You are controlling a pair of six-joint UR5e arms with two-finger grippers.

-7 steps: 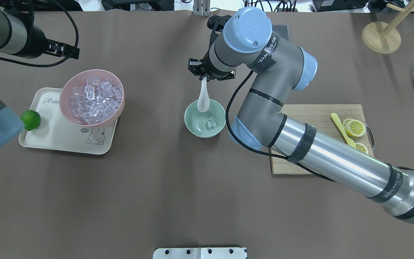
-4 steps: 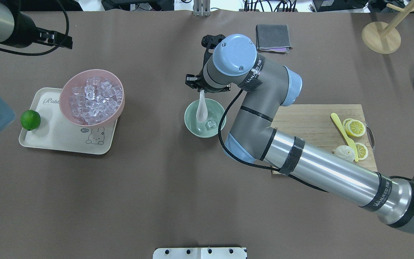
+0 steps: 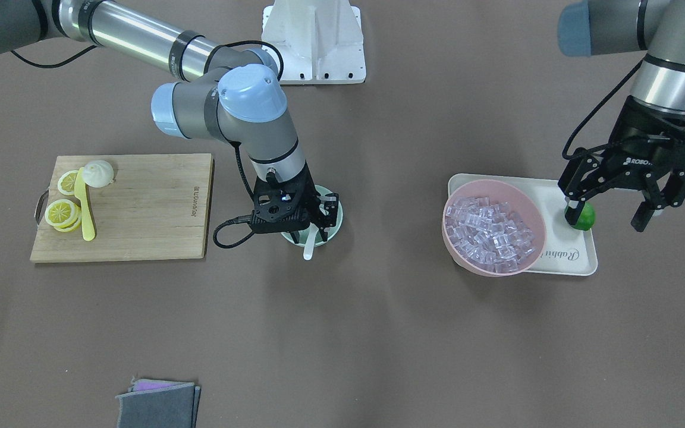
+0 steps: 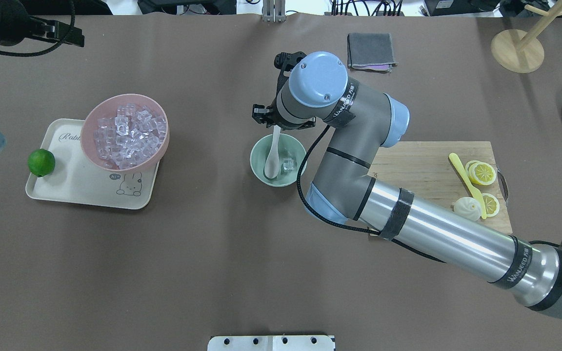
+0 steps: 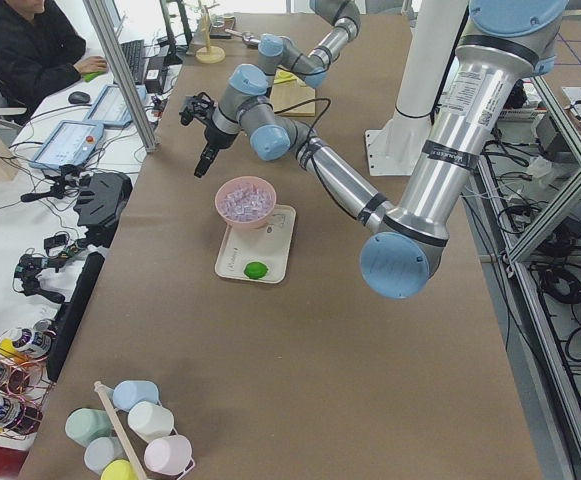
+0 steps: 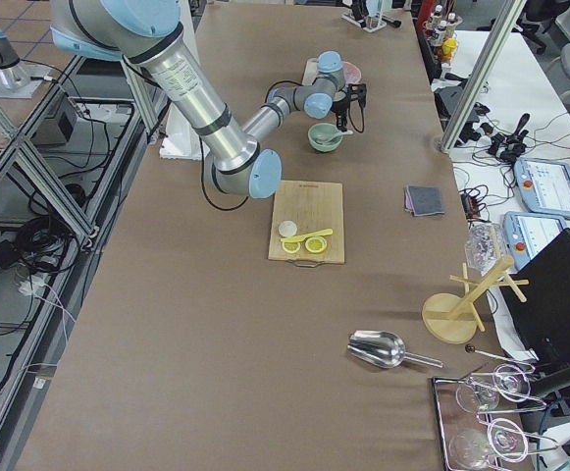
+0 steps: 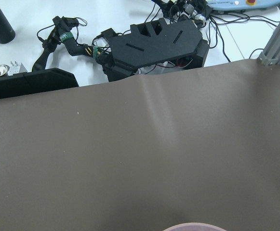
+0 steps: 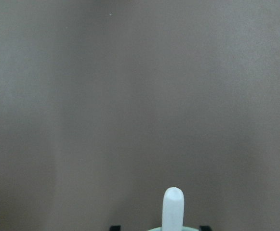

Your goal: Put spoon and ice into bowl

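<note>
The spoon (image 4: 271, 158) has dropped from the right tool (image 8: 159, 227) into the green bowl (image 4: 253, 163). Its scoop lies just beside one ice cube (image 4: 288, 165), and its handle leans on the far rim. The right tool's fingers are wide, apart from the handle. The left tool (image 3: 611, 209) hangs wide and empty over the bench (image 4: 212, 253).

Table seen from overhead. Centre: the bowl (image 4: 254, 168) holds the spoon (image 4: 271, 165), scoop inside and handle over the far rim, with one ice cube (image 4: 288, 165) just right of the scoop.

Left: a tray (image 4: 81, 190) carries a larger bowl (image 4: 132, 167) heaped with cubes (image 4: 127, 131); a lime (image 4: 41, 162) sits at the tray's left edge.

Right: a cutting board (image 4: 417, 168) bears a knife (image 4: 462, 174), lemon slices (image 4: 484, 172) and, apparently, a bun (image 4: 467, 208).

Far side: a folded cloth (image 4: 371, 50).
</note>
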